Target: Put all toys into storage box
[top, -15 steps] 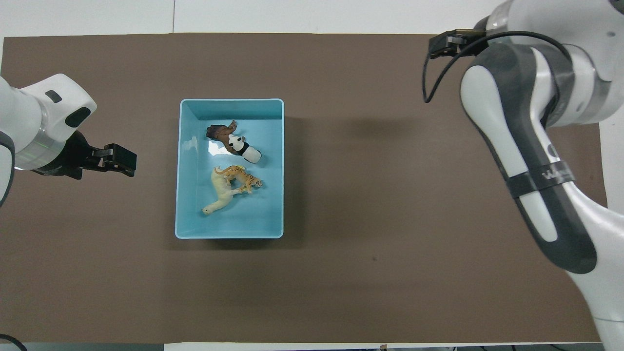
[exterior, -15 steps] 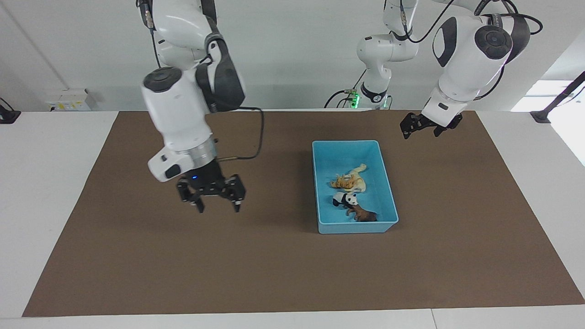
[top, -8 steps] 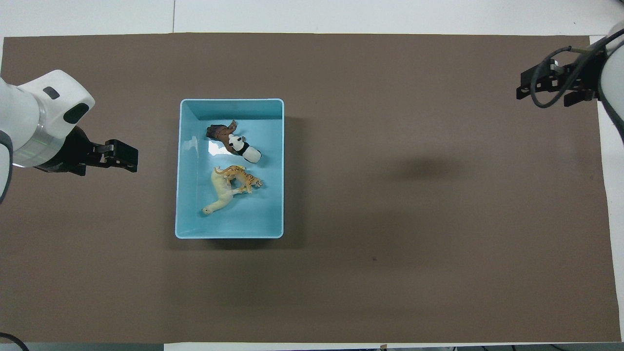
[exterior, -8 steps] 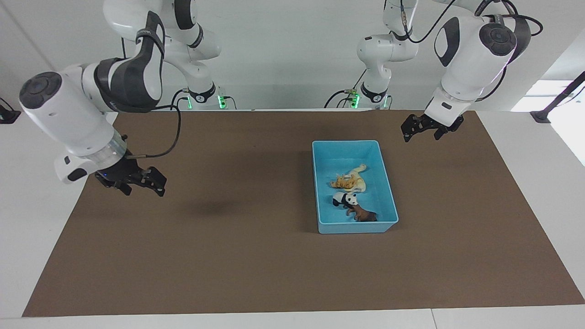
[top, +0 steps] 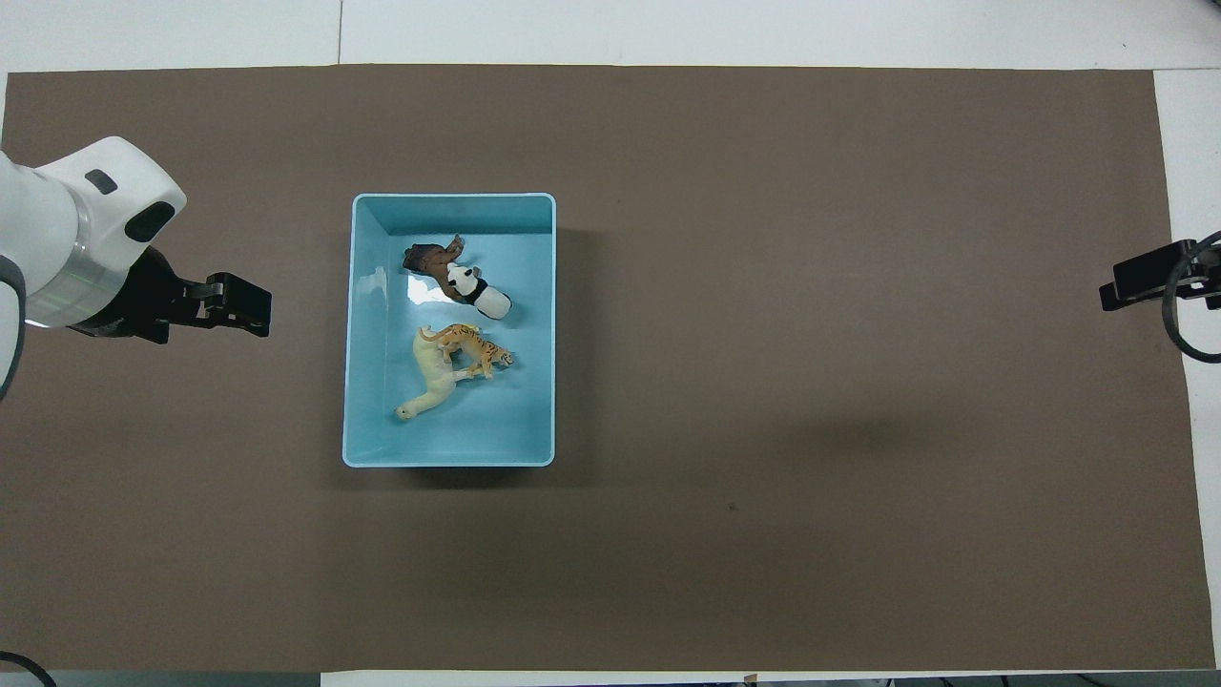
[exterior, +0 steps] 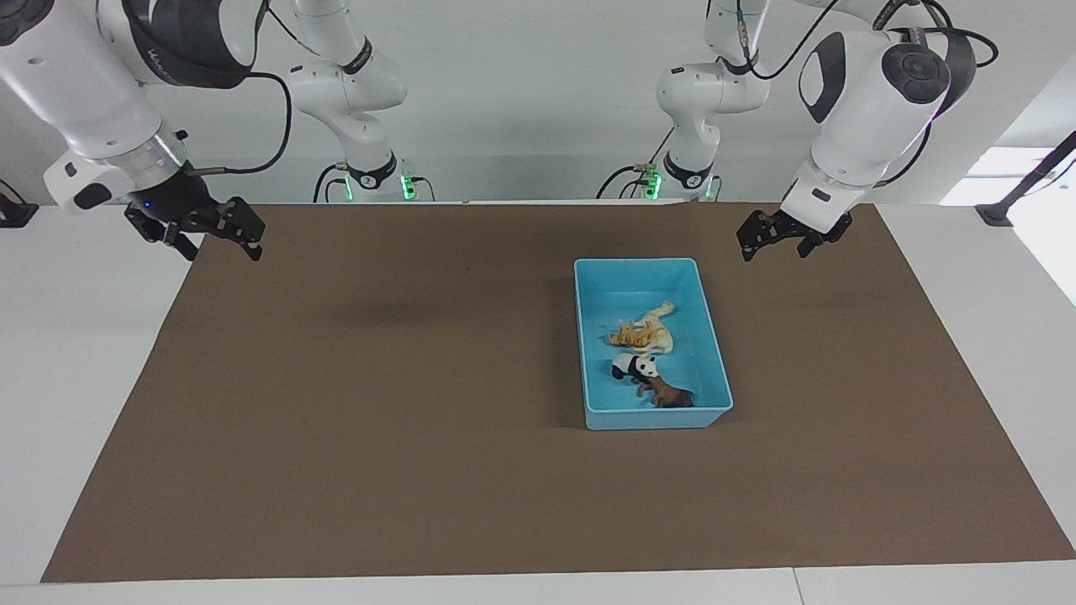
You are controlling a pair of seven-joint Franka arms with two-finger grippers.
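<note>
The light blue storage box (exterior: 639, 265) (top: 453, 199) sits on the brown mat, toward the left arm's end. All the toys lie inside it. The tiger (exterior: 629, 335) (top: 474, 345) rests against the cream horse (exterior: 661, 323) (top: 429, 382). The panda (exterior: 635, 366) (top: 483, 295) touches the brown lion (exterior: 670, 395) (top: 427, 259). My left gripper (exterior: 774, 247) (top: 250, 311) hangs open and empty over the mat beside the box. My right gripper (exterior: 218, 245) (top: 1122, 286) is open and empty, raised over the mat's edge at the right arm's end.
The brown mat (exterior: 420, 420) covers most of the white table (exterior: 76, 353). Both arm bases (exterior: 370, 181) stand at the robots' edge. Nothing else lies on the mat.
My right arm has swung from over the right arm's half of the mat out to the right arm's end of the table, staying open. The left gripper, the box and the toys have barely moved.
</note>
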